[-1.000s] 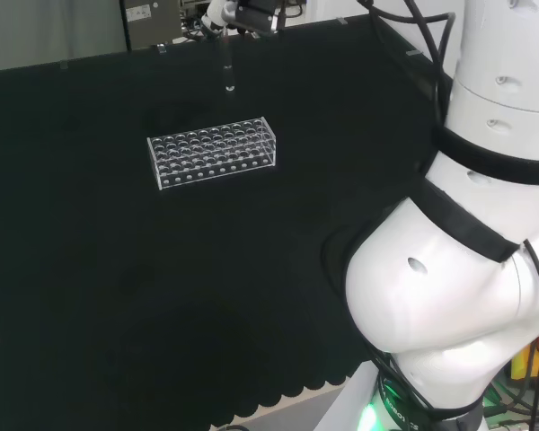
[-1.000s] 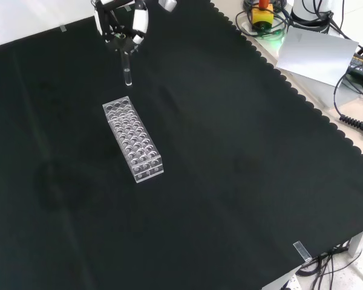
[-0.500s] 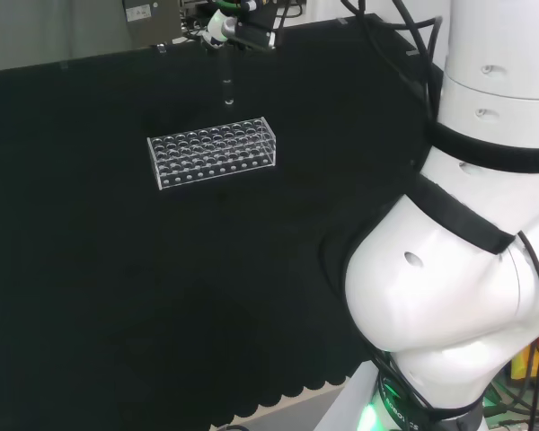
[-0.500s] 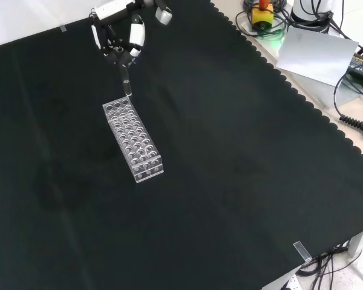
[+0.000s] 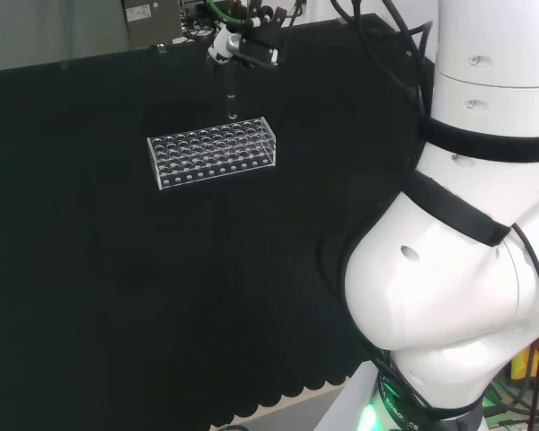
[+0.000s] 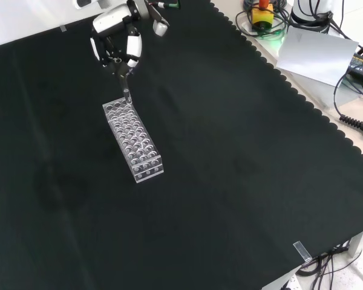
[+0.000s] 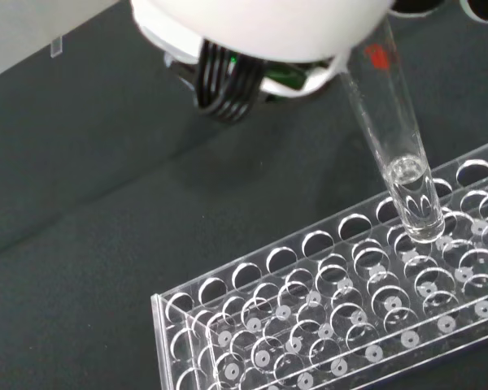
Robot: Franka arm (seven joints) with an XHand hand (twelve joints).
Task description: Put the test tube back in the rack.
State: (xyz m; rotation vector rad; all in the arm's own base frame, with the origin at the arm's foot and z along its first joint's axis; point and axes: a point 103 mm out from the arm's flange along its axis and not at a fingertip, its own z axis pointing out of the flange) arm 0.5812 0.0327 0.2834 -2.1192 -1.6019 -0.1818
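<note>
In the head view we see the hand (image 5: pixel 244 43) pinching a clear test tube (image 5: pixel 231 97) upright over the rack's (image 5: pixel 213 151) far edge. Front view — the tube's tip hangs at the rack's upper end. Wrist view — its rounded bottom hovers just above the holes.

On my head view the robot hand (image 5: pixel 244 43) sits at the far edge of the black-clothed tabletop (image 5: pixel 117 296), fingers pinched on the top of the test tube (image 5: pixel 231 94). The tube hangs upright, its lower end just above the back row of the clear rack (image 5: pixel 213 152), towards the rack's right end. The arm's white links (image 5: pixel 467 224) fill my right side.
</note>
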